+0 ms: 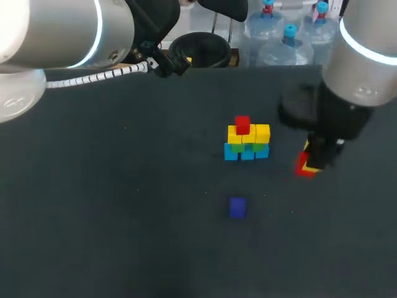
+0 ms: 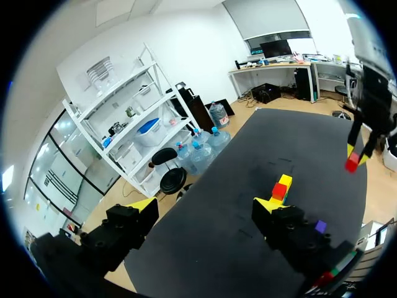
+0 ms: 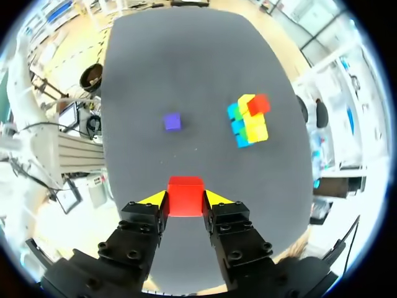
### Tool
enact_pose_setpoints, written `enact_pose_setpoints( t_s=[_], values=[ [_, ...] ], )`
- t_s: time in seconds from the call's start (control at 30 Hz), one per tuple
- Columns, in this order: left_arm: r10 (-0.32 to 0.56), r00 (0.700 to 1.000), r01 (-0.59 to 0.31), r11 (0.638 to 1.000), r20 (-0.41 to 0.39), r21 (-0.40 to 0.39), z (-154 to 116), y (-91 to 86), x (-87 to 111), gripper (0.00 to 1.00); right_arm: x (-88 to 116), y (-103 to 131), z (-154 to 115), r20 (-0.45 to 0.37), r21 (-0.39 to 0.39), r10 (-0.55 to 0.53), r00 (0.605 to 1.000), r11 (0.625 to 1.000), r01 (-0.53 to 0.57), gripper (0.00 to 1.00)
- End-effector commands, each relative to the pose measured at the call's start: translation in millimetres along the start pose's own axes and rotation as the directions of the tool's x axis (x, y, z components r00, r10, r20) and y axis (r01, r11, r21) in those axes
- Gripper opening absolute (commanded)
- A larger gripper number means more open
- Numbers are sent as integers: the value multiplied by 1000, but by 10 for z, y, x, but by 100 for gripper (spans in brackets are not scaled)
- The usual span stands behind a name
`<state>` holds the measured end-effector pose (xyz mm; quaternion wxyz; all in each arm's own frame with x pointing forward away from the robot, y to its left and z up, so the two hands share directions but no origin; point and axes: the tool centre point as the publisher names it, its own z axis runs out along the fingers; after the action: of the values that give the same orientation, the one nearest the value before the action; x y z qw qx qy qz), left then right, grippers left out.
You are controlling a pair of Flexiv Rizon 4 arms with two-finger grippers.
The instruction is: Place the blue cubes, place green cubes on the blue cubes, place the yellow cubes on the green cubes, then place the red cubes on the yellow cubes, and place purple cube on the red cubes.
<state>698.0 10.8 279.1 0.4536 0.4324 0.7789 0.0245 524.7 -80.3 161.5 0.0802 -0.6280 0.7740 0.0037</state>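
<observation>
Right gripper: pinching the held red cube, one yellow-tipped finger flat on each of two opposite faces. The cube sits right at the fingertips and its front face pokes out past them. Plain, solid red, sharp-edged.

In the head view the right gripper hangs to the right of the stack, near it but apart, with the held red cube under it. In the left wrist view the cube looks lifted off the table.

Stack, mid-table: a row of blue cubes at the bottom and green cubes on them, only partly showing. Yellow cubes make the next row, three across. A placed red cube sits on top toward the left end of the yellow row. The right end of that row is bare.

Purple cube: alone on the table, on the near side of the stack and well apart from it and from both grippers. In the right wrist view it lies ahead of the gripper, beside the stack.

Left gripper: fingers spread wide, nothing between them. It is at the table's far left edge in the head view, well apart from the cubes. The stack and the purple cube lie ahead of it, past one finger.
</observation>
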Motion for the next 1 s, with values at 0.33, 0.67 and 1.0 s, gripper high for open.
enact_pose_setpoints(
  t_s=[0.33,0.67,1.0],
  values=[
    [-1,1000,1,1000,-1,-3,1,-4,-2,100,-580,-607,168,-84,-48,-142,986,989,138,0],
    [-1,1000,1,1000,-1,-3,1,-4,-2,100,-652,-968,331,-98,-97,-196,976,978,186,0],
    [-1,1000,1,1000,-1,-3,1,-4,-2,100,-632,-1234,484,-79,-150,-218,973,967,204,0]
  ],
)
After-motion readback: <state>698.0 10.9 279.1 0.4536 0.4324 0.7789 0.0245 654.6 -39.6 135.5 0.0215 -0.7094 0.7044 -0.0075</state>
